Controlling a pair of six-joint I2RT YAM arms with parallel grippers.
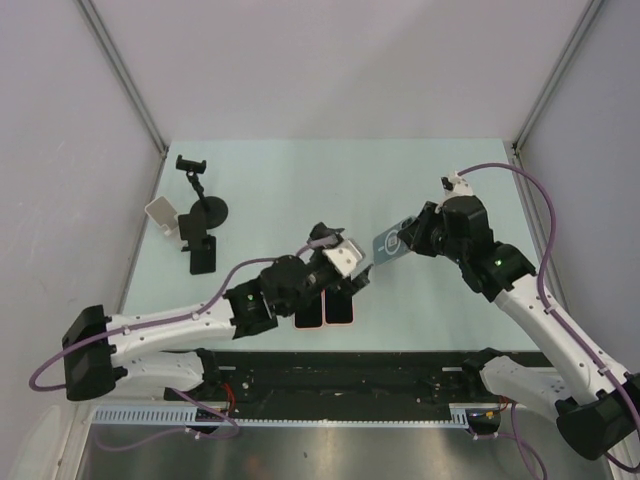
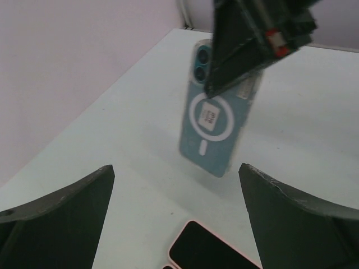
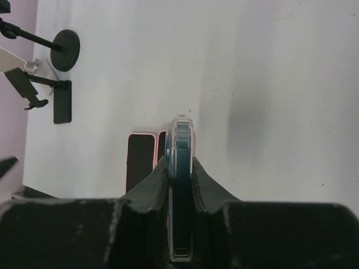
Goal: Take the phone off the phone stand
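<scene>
The blue phone (image 1: 387, 246) is clamped edgewise by the right gripper (image 3: 179, 170) above the table (image 1: 300, 180), well apart from the far-left stand (image 1: 205, 210), and should be lowered flat, gently; the left gripper (image 2: 176, 213) is spread, empty.

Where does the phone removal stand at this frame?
Done: the blue phone is clear of the phone stands, which hold nothing. In hand: the right gripper pinches it edge-on above the table. Left: probably setting it down; the left gripper hangs open nearby.
</scene>
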